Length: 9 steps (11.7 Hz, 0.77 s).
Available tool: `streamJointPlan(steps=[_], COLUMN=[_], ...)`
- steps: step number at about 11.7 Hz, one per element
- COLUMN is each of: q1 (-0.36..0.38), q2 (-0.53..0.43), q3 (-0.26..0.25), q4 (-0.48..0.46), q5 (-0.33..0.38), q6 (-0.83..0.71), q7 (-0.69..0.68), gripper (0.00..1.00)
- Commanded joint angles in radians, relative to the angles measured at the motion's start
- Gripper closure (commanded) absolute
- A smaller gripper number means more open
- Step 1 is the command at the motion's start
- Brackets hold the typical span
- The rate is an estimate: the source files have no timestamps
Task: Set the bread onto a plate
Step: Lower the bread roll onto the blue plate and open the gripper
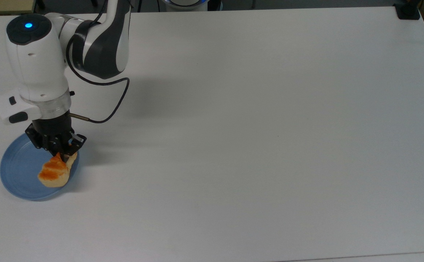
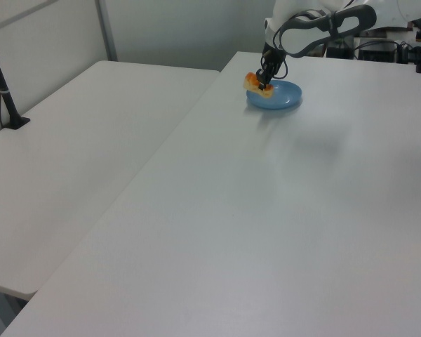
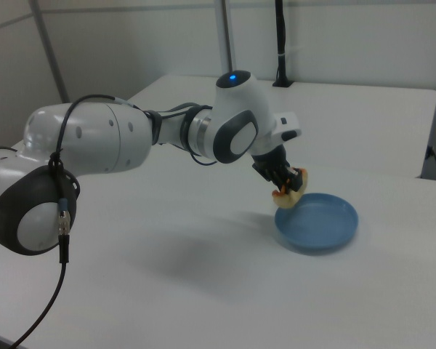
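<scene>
The light-blue plate [image 1: 19, 174] [image 2: 281, 97] [image 3: 323, 225] lies at the top view's left, near the table's front edge. The bread [image 1: 55, 171] [image 2: 255, 83] [image 3: 292, 189], a small loaf with an orange-brown top and cream sides, hangs tilted over the plate's right rim as the top view shows it. My gripper [image 1: 64, 154] [image 2: 265, 86] [image 3: 282, 187] is shut on the bread at its upper end, holding it just above the plate. The arm stretches in from the table's back edge.
The white table [image 1: 255, 145] spreads wide to the top view's right. A second white table [image 2: 77, 140] stands at the left view's left, with a black post [image 2: 3, 91] clamped on it. A dark clamp [image 1: 408, 11] sits at the top view's far right corner.
</scene>
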Motion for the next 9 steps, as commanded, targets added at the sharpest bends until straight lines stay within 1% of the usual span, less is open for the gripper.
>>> streamJointPlan(steps=[1, 3, 7, 8, 9], q1=[-0.048, -0.063, -0.065, -0.066, -0.068], q2=[0.011, 0.009, 0.018, 0.032, 0.034], q3=[-0.003, -0.021, -0.024, -0.024, -0.024], q4=[0.012, -0.008, -0.026, -0.026, -0.026], q5=[-0.013, -0.012, -0.01, -0.01, -0.009], q6=[-0.004, -0.021, -0.024, -0.023, -0.021], q7=[-0.01, -0.01, -0.005, -0.004, -0.001], gripper=[0.87, 0.87, 0.87, 0.83, 0.28])
